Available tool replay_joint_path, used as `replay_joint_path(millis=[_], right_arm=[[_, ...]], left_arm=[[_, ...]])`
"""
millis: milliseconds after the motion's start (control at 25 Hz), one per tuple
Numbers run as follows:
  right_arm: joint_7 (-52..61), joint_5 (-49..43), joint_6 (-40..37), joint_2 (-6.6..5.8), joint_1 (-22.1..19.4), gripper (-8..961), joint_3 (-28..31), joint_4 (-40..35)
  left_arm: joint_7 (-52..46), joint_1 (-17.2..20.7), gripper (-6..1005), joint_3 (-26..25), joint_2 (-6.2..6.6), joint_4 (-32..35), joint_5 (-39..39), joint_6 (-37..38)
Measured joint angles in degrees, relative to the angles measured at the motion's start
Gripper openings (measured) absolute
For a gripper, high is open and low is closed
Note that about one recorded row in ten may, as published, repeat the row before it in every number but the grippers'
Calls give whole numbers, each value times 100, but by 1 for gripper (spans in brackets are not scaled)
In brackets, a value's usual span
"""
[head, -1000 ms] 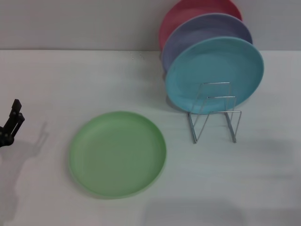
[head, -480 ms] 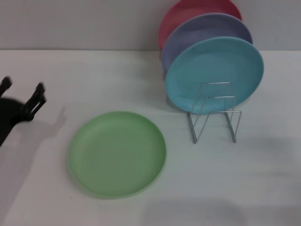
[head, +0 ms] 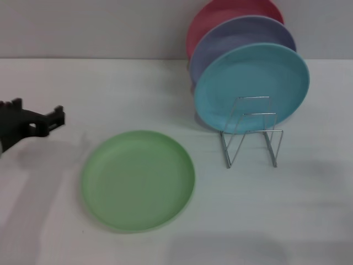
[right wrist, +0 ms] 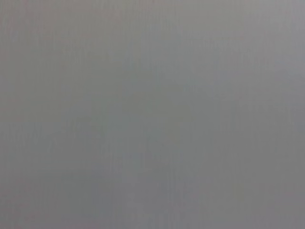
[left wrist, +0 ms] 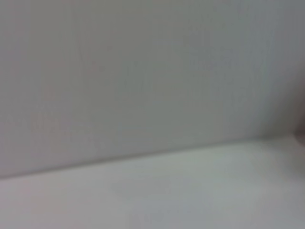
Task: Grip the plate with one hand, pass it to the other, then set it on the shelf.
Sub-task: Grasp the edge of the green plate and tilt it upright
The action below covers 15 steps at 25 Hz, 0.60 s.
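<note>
My left gripper (head: 36, 115) spread open above the tabletop (head: 138, 88), apart from the green plate (head: 138, 179) lying flat there, wire shelf (head: 251, 132) right of it, turquoise plate (head: 251, 83) standing in the shelf, right gripper unseen

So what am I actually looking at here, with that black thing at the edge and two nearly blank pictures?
The wide picture comes from a camera on a two-armed robot's head. The black thing is its left gripper, fingers apart, holding nothing, beside the green plate lying flat on the white table. The wire shelf holds a blue plate, a lavender plate and a pink plate standing upright. The blank pictures come from wrist cameras; the left one shows only table and wall. The right gripper is out of sight.
</note>
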Motion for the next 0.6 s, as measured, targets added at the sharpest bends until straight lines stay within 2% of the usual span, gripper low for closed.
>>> replay_joint_path(millis=[40, 80, 160, 200, 280, 400, 600], right_arm=[[0, 0, 0, 0, 0, 810, 0, 0], [0, 0, 0, 0, 0, 810, 1, -1], [0, -1, -1, 0, 7, 810, -1, -1], [1, -12, -3, 0, 13, 810, -1, -1], [8, -19, -4, 0, 14, 810, -1, -2], [39, -21, -11, 0, 1, 809, -1, -18], [53, -19, -14, 0, 18, 809, -25, -56]], left_arm=[[0, 0, 822, 0, 0, 0, 0, 0], [514, -64, 819, -201, -138, 58, -342, -265], [1518, -164, 814, -680, -512, 100, -1025, -800], [2126, -231, 812, -1021, -745, 106, -1282, -1218], [2330, -300, 807, -1151, -794, 106, -1366, -1454], [2422, -535, 800, -1259, -777, -14, -1526, -2138], [2401, -658, 787, -1254, -790, -349, -1553, -2322]])
